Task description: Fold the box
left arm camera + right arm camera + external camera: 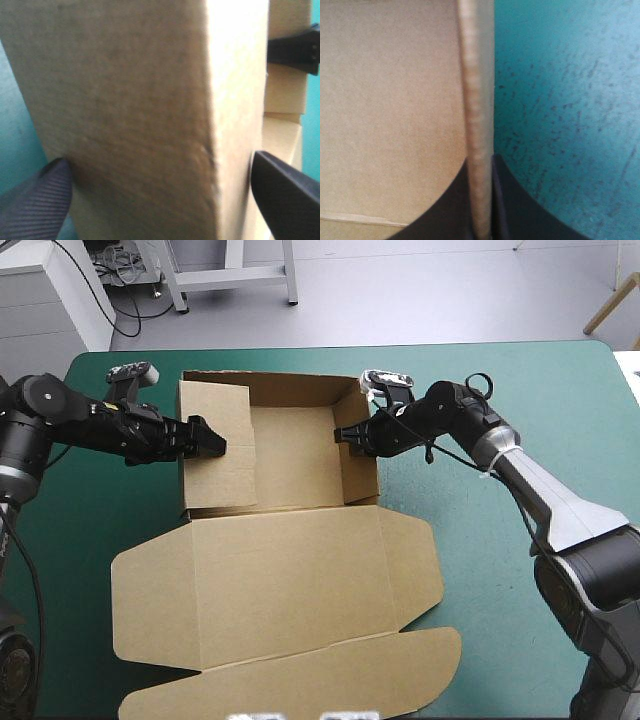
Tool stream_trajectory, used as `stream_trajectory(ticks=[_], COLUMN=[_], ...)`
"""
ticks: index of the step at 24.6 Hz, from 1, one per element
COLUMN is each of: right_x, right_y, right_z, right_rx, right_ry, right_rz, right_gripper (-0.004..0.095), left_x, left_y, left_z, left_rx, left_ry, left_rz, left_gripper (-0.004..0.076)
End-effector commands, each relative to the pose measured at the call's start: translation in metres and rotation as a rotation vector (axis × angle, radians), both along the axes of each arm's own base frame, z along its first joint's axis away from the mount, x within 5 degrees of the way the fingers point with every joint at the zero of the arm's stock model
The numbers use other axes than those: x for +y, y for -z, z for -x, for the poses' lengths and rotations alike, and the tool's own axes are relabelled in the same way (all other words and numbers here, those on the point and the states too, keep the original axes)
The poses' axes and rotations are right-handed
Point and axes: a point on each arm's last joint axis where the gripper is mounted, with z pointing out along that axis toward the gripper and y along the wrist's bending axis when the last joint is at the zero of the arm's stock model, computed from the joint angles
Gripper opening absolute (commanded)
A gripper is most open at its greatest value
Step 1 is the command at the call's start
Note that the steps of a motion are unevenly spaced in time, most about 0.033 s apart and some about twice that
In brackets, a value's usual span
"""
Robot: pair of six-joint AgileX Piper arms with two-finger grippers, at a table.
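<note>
Nearest, across the lower half of the high view: the brown box (290, 590), its lid panel (290, 560) flat on the teal-green worktop (480, 580), with a rounded tuck flap (300, 680) along the bottom edge and side flaps spread to left and right. Above that, at centre frame: the tray part, with back wall and both side walls raised.

At the tray's left wall (215, 470), a broad panel leaning inward over the floor. Left tool (214, 443) reaching in from the left of the frame onto that panel. From its own wrist: left tool (155, 165) spread wide, black fingers (35, 205) well apart on either side of the thick folded board, not clamped on it.

At the tray's right wall (358, 465): right tool (343, 437), in from the right of the frame. From its own wrist: right tool (481, 165) all but closed, pinching the upright wall's edge, with the tray's inside on one side and bare cover on the other.

Farthest in the left wrist view, past the board: the right tool's black tip (295, 50).
</note>
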Motion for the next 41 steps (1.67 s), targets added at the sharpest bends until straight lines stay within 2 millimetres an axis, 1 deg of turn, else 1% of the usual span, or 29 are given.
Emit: stream_trajectory(ticks=[1, 4, 6, 9, 10, 14, 19, 20, 23, 25, 26, 28, 29, 30, 31, 32, 33, 34, 35, 37, 41], right_x=[0.010, 0.015, 0.016, 0.015, 0.015, 0.013, 0.013, 0.014, 0.012, 0.009, 0.001, -0.015, -0.028, -0.035, -0.047, -0.053, -0.061, -0.064, -0.065, -0.065, -0.063], right_y=[-0.037, -0.037, -0.036, -0.035, -0.035, -0.032, -0.030, -0.029, -0.027, -0.030, -0.037, -0.046, -0.051, -0.052, -0.053, -0.053, -0.051, -0.050, -0.050, -0.049, -0.031], right_z=[0.010, 0.012, 0.013, 0.014, 0.014, 0.015, 0.018, 0.020, 0.024, 0.028, 0.030, 0.033, 0.034, 0.034, 0.034, 0.034, 0.034, 0.034, 0.034, 0.034, 0.029], right_rx=[-0.105, -0.100, -0.097, -0.082, -0.074, -0.048, -0.022, -0.005, 0.028, 0.032, 0.006, -0.004, 0.004, 0.011, 0.037, 0.055, 0.078, 0.087, 0.091, 0.100, 0.152], right_ry=[0.011, 0.007, 0.004, 0.010, 0.014, 0.018, 0.007, -0.003, -0.029, -0.048, -0.044, -0.019, -0.001, 0.005, 0.024, 0.037, 0.053, 0.063, 0.071, 0.082, 0.075], right_rz=[-0.085, -0.084, -0.082, -0.073, -0.066, -0.039, -0.025, -0.021, 0.012, 0.054, 0.094, 0.144, 0.176, 0.200, 0.254, 0.285, 0.337, 0.355, 0.359, 0.356, 0.371], right_gripper=[-0.0017, -0.0018, -0.0017, -0.0018, -0.0018, -0.0018, -0.0018, -0.0018, -0.0018, -0.0018, -0.0018, -0.0019, -0.0019, -0.0019, -0.0018, -0.0018, -0.0018, -0.0018, -0.0018, -0.0018, -0.0018], left_x=[-0.011, -0.021, -0.026, -0.034, -0.037, -0.043, -0.045, -0.045, -0.045, -0.051, -0.058, -0.065, -0.070, -0.073, -0.081, -0.085, -0.093, -0.096, -0.101, -0.105, -0.106], left_y=[-0.016, -0.012, -0.010, -0.009, -0.008, -0.007, -0.009, -0.010, -0.011, -0.009, -0.005, 0.011, 0.024, 0.031, 0.042, 0.048, 0.058, 0.063, 0.073, 0.083, 0.095], left_z=[0.014, 0.014, 0.014, 0.015, 0.015, 0.016, 0.017, 0.017, 0.015, 0.010, 0.004, -0.006, -0.013, -0.017, -0.023, -0.027, -0.032, -0.035, -0.040, -0.044, -0.049], left_rx=[-0.001, -0.001, -0.002, -0.013, -0.014, -0.041, -0.079, -0.095, -0.119, -0.141, -0.147, -0.094, -0.046, -0.024, 0.000, 0.012, 0.028, 0.037, 0.063, 0.097, 0.122], left_ry=[0.003, -0.011, -0.042, -0.073, -0.095, -0.145, -0.266, -0.290, -0.297, -0.285, -0.252, -0.217, -0.202, -0.188, -0.161, -0.152, -0.124, -0.114, -0.096, -0.090, -0.060], left_rz=[-0.044, -0.134, -0.177, -0.244, -0.270, -0.386, -0.495, -0.521, -0.542, -0.486, -0.442, -0.445, -0.452, -0.450, -0.431, -0.418, -0.393, -0.386, -0.380, -0.373, -0.391], left_gripper=[0.0643, 0.0559, 0.0489, 0.0367, 0.0310, 0.0162, 0.0044, -0.0009, -0.0010, -0.0010, -0.0010, -0.0010, -0.0010, -0.0010, -0.0010, -0.0010, -0.0010, -0.0010, -0.0010, -0.0010, -0.0010])
